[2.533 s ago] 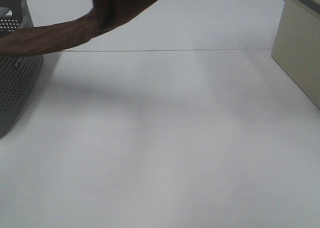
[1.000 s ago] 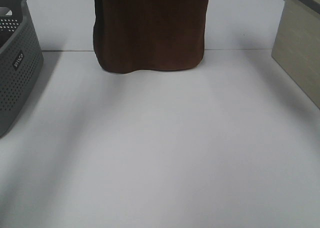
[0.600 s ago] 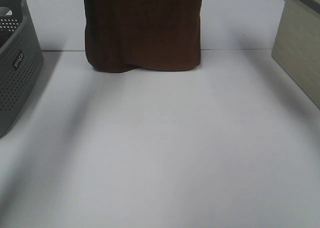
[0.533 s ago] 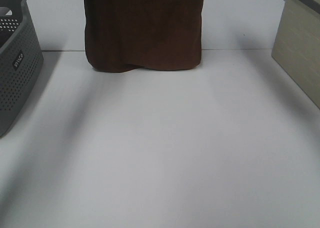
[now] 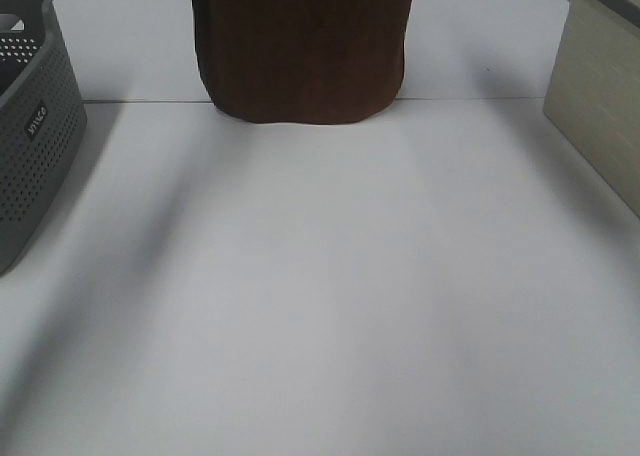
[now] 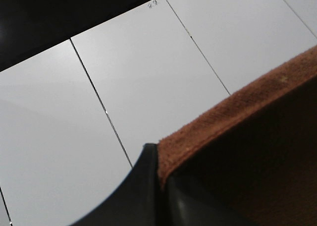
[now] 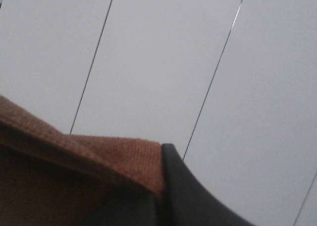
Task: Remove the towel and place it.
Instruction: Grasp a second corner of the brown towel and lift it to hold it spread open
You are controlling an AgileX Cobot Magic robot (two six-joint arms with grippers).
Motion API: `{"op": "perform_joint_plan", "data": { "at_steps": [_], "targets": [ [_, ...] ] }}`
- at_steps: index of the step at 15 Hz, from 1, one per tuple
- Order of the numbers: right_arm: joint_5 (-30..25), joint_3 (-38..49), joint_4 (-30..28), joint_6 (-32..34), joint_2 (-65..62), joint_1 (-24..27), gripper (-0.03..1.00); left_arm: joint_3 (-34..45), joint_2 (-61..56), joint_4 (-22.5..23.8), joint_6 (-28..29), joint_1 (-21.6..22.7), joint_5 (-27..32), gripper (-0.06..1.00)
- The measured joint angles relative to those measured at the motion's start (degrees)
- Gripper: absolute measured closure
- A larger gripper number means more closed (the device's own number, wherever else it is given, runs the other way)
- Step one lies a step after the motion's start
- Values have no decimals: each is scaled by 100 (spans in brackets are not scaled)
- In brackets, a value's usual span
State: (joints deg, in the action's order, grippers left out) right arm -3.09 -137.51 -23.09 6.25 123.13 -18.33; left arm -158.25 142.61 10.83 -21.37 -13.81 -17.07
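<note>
The dark brown towel (image 5: pixel 300 46) hangs straight down at the top middle of the exterior view. Its lower edge sits just above the white table's far part. Both grippers are out of the exterior view, above its top edge. In the left wrist view my left gripper (image 6: pixel 161 174) is shut on the towel's upper edge (image 6: pixel 237 107). In the right wrist view my right gripper (image 7: pixel 158 186) is shut on the towel's other upper corner (image 7: pixel 114 151). The towel's white tag does not show.
A grey perforated basket (image 5: pixel 35 136) stands at the left edge of the table (image 5: pixel 330 296). A beige box (image 5: pixel 600 96) stands at the right edge. A thin seam line crosses the table at the far side.
The towel came out of the basket and now hangs spread between both grippers. In the last half second its lower edge rose and it shifted slightly right.
</note>
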Motion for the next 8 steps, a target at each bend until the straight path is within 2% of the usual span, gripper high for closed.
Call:
{"op": "perform_joint_plan", "data": {
  "at_steps": [2, 4, 6, 8],
  "targets": [
    [-109, 0, 52, 0, 0, 0, 96, 0, 0, 0, 0, 0, 218, 94],
    [-521, 0, 166, 0, 0, 0, 96, -11, 0, 29, 103, -34, 1020, 94],
    [-1375, 0, 464, 0, 0, 0, 96, -23, 0, -69, 246, -149, 2378, 94],
    [-2641, 0, 1083, -155, -63, 0, 96, -23, -57, -223, 246, -309, 4269, 94]
  ]
}}
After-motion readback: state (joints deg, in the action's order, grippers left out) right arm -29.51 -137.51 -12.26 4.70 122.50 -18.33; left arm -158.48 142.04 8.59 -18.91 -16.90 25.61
